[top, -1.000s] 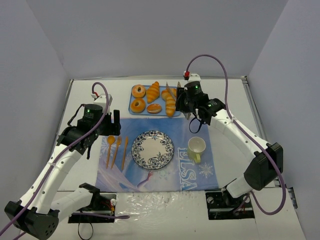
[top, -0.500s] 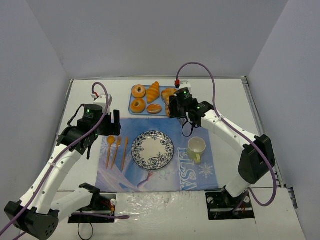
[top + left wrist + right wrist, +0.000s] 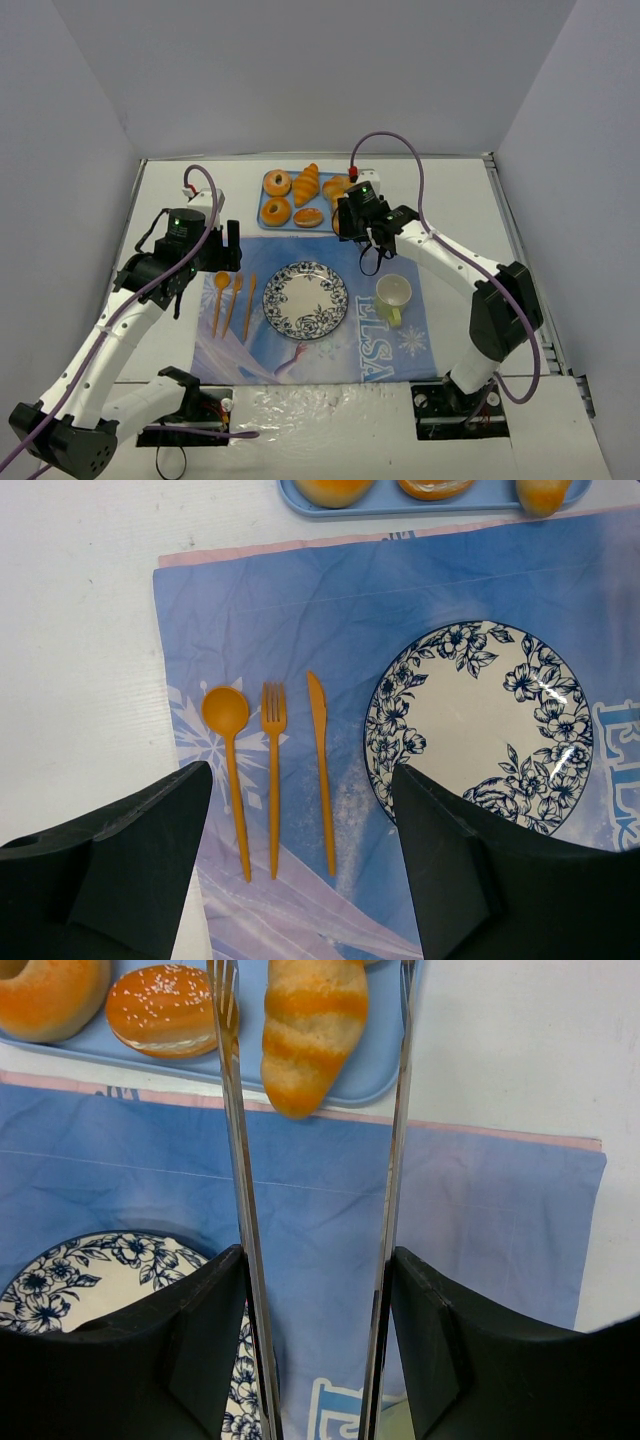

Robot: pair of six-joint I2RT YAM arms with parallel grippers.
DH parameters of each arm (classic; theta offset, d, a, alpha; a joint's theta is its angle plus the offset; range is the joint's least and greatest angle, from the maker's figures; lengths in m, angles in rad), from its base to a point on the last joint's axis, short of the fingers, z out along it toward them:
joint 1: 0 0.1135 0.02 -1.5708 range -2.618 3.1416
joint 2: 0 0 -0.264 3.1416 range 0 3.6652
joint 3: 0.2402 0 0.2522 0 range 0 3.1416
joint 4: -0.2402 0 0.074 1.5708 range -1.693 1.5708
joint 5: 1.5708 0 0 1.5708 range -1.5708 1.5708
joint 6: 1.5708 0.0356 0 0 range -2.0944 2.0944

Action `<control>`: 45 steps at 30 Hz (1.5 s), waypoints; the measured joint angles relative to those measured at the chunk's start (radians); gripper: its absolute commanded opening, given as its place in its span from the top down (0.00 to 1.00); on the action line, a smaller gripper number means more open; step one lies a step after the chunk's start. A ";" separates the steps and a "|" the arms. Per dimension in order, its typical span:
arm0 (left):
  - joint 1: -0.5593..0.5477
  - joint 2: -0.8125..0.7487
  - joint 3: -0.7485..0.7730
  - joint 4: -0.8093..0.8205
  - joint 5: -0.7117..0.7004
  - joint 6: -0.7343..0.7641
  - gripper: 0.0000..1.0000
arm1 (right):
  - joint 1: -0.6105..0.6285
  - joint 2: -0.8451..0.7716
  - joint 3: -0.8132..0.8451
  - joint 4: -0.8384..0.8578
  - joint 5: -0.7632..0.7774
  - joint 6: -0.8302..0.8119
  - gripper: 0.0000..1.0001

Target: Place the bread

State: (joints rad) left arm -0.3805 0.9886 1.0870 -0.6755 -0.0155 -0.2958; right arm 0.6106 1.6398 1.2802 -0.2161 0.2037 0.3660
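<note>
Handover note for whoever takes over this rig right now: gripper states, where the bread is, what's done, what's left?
Left gripper: open, empty, above the orange cutlery and the patterned plate.
Right gripper: shut on metal tongs, whose arms straddle a ridged roll without pinching it.
Bread: all visible pieces, including the sesame bun, lie on the blue tray.
Done: nothing placed; the plate is bare.
Left: squeeze the roll, lift it, probably carry it to the plate.

We see the right hand (image 3: 345, 217) low over the right end of the blue tray (image 3: 263, 224) of bread (image 3: 306, 184), left hand (image 3: 230, 255) above orange cutlery (image 3: 233, 298), patterned plate (image 3: 305, 299) between cutlery and mug (image 3: 393, 296)
</note>
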 measured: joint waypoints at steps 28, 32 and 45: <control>0.000 0.000 0.000 0.000 0.000 0.000 0.31 | 0.000 0.050 -0.019 0.016 -0.017 -0.006 0.77; 0.000 0.000 0.000 0.000 0.000 0.000 0.31 | 0.000 -0.028 -0.022 -0.013 -0.053 -0.015 0.76; 0.000 0.000 0.000 0.000 -0.001 0.000 0.31 | 0.072 -0.324 -0.103 -0.062 -0.257 -0.033 0.76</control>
State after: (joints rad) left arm -0.3805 0.9886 1.0870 -0.6758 -0.0166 -0.2958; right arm 0.6822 1.3163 1.1775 -0.2786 -0.0533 0.3327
